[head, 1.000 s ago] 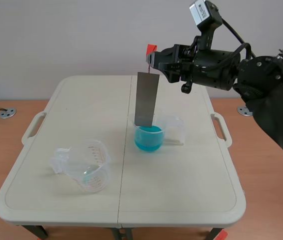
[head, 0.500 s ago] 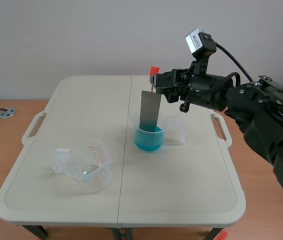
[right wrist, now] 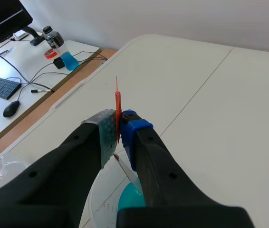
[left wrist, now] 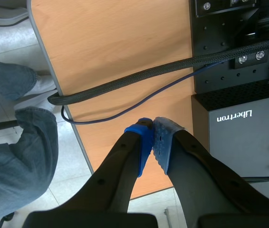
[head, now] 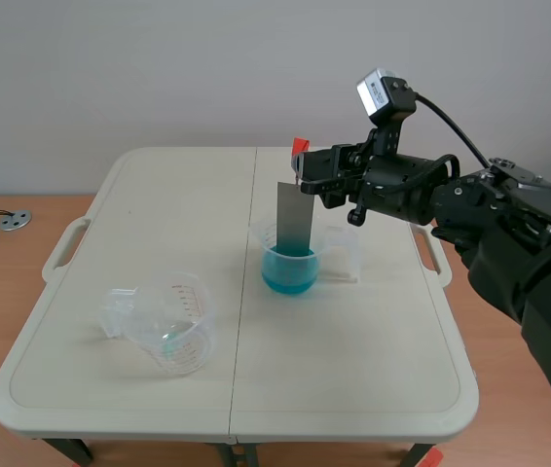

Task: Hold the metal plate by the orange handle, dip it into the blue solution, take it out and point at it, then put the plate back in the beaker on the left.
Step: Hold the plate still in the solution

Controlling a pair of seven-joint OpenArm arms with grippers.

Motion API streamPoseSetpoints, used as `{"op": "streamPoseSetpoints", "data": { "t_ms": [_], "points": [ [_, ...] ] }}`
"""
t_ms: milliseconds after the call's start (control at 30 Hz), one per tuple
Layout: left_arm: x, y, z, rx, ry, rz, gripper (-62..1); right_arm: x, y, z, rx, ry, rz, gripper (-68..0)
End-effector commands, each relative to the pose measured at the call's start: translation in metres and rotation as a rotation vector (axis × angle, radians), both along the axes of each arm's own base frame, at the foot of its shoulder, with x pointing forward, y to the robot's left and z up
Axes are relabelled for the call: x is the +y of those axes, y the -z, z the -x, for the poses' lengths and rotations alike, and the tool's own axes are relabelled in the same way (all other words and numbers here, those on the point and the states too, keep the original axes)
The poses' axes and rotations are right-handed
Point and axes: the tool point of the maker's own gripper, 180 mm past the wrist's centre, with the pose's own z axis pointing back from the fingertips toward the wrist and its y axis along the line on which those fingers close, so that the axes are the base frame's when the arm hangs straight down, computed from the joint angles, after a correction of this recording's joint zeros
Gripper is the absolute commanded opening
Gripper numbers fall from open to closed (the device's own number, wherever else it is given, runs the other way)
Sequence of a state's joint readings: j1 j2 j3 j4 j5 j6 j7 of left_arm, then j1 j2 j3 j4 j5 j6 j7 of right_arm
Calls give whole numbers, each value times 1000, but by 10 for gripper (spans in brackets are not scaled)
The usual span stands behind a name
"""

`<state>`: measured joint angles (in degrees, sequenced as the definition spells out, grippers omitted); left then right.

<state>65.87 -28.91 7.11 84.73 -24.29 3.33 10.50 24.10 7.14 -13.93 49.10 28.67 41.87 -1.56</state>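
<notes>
The right gripper [head: 301,167] reaches in over the middle of the white tabletop [head: 159,209], its jaws closed tight on the thin orange handle [right wrist: 117,105], which sticks up between the two pads. From the handle the metal plate [head: 293,216] hangs nearly upright, and its lower end is down inside the clear beaker [head: 268,255], reaching the blue solution [head: 287,274]. In the right wrist view only a narrow sliver of the plate shows beneath the fingers, slanting towards the blue liquid. A clear measuring beaker [head: 170,329] with red markings sits on the left half of the tabletop, well apart from the blue one. The left gripper [left wrist: 153,135] is off the tabletop above a wooden desk [left wrist: 120,42] crossed by a black braided cable [left wrist: 139,76]; its jaws are closed pad against pad, holding nothing.
</notes>
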Motion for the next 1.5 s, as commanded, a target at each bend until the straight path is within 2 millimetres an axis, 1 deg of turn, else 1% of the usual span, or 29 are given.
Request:
{"op": "streamPoseSetpoints", "data": {
  "t_ms": [0, 1000, 1300, 1467],
  "points": [
    [-1, -2, 2, 2, 1, 4, -590, 1, -5, -2, -15, -19, 16, -662],
    [-1, -2, 2, 2, 1, 4, -590, 1, -3, -1, -16, -23, 30, -662],
    [-1, -2, 2, 2, 1, 4, -590, 1, -12, -7, -37, -23, 34, -662],
    [-1, -2, 2, 2, 1, 4, -590, 1, -12, -7, -36, -22, 32, -662]
  ]
}}
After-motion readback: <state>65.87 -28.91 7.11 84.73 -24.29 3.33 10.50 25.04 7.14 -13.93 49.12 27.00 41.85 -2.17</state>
